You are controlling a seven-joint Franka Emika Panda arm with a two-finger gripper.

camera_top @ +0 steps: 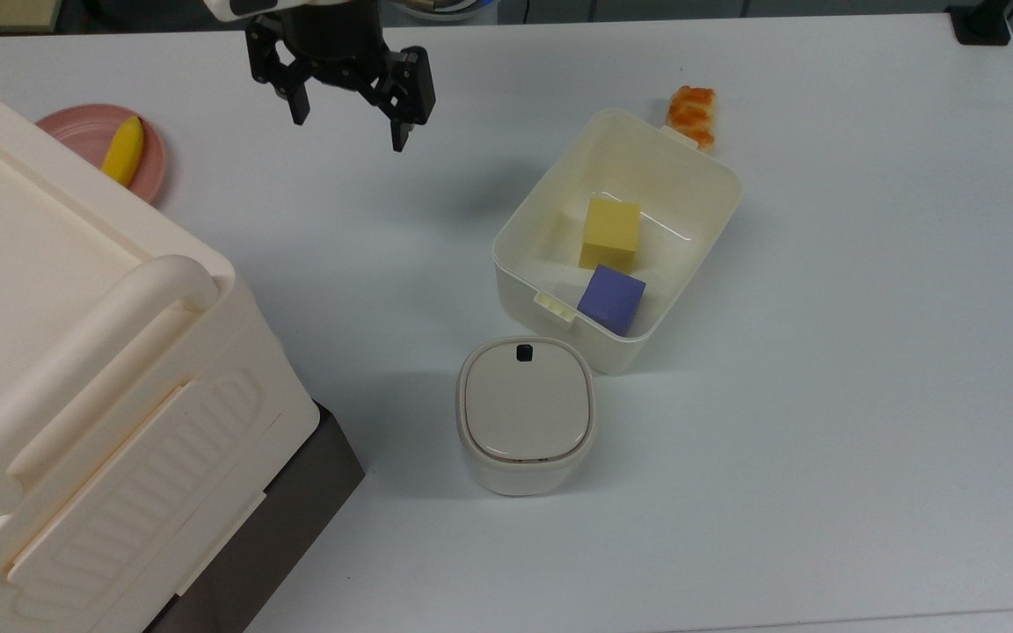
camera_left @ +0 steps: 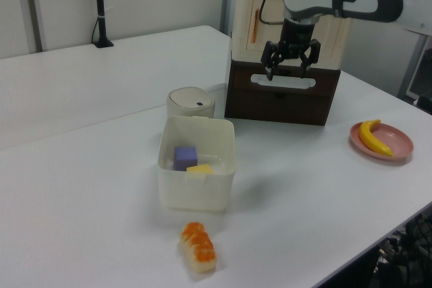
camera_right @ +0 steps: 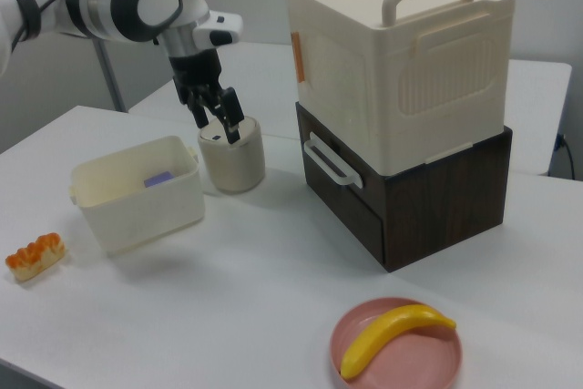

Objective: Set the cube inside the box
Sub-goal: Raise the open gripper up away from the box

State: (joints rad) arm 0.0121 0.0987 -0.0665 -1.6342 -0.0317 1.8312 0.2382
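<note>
We see our gripper (camera_top: 344, 119) hanging empty above the desk (camera_top: 867, 352), jaws spread wide with nothing between them, near the far edge in the top view and well apart from the box (camera_top: 700, 255). The cube (camera_top: 612, 299) already lies inside the box, at the end nearest the small lidded container (camera_top: 524, 413), just beside the yellow block (camera_top: 610, 231); whether the two touch we cannot tell. By our reading the task looks done. The cube looks light, stiff and matte, so we would expect flat pads to grip it without slipping; if we had to take it again, we would close on two opposite plain faces, coming straight down, since the box wall and the yellow block crowd its other sides. The box itself seems thin plastic and likely to slide on the smooth white desk if nudged. Around it, the piece of sushi (camera_top: 693, 112) sits at its far corner, the plate (camera_top: 84, 132) with a banana (camera_top: 123, 150) near the top view's left edge, and the big handled bin (camera_right: 401, 61) stacked on a dark drawer unit (camera_right: 410, 189). Beyond the desk we see pale walls.
</note>
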